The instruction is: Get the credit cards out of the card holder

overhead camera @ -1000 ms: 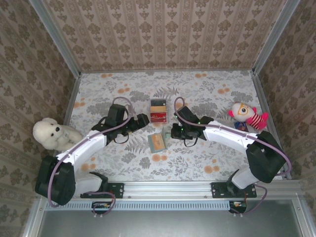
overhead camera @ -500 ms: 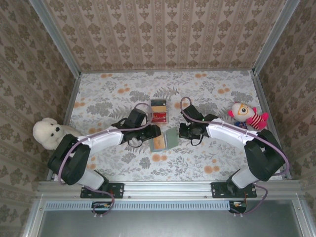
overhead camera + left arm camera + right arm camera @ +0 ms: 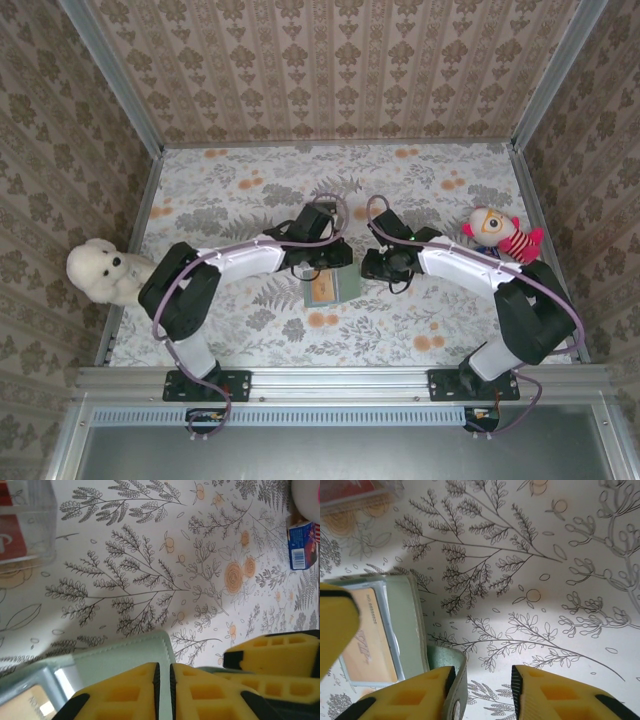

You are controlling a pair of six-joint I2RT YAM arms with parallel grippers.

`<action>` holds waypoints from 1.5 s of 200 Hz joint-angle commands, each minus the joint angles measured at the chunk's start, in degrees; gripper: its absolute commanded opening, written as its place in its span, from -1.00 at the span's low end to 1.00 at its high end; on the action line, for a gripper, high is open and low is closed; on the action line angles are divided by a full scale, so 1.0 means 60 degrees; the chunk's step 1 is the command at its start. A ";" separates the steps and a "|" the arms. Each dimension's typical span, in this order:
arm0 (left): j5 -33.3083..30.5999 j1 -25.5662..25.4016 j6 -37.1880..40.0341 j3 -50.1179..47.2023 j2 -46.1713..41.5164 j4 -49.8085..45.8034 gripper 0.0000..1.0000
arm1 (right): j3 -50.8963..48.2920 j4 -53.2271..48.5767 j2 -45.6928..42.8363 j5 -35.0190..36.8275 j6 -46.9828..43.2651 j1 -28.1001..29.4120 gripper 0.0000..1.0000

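Two arms, one little wallet, lol. From my chair, the card holder (image 3: 335,290) lies open and flat just on the arms' side of the clear box (image 3: 27,530). Its two panels sit side by side, so the long axis runs roughly along the box's near wall. (me)

ok, which claw has what? (dk_bots)

My left gripper (image 3: 162,672) comes in from the box side with its fingers pressed almost together. As far as I can tell, they pinch the holder's plain grey-green panel. My right gripper (image 3: 482,675) sits off past the box's right end with its jaws spread. The holder's curled-up outer edge is touching the inside of one finger (image 3: 410,695), and nothing is gripped there. (me)

so where's the card from the right claw? (dk_bots)

That's the bit that matters. The tan card (image 3: 370,640) sits in the windowed pocket on the panel straight out from the box. The plain panel pokes out toward the box's right end. So the card lies across the crease from the right gripper, along the long axis. I reckon the left one anchors the holder while the free right one reaches over the plain panel to the card. (me)
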 commanded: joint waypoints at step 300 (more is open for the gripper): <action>-0.0591 0.1483 -0.0819 -0.3512 -0.3378 -0.0240 -0.51 | 0.1246 0.2234 0.2225 -0.2788 0.0320 0.0806 -0.53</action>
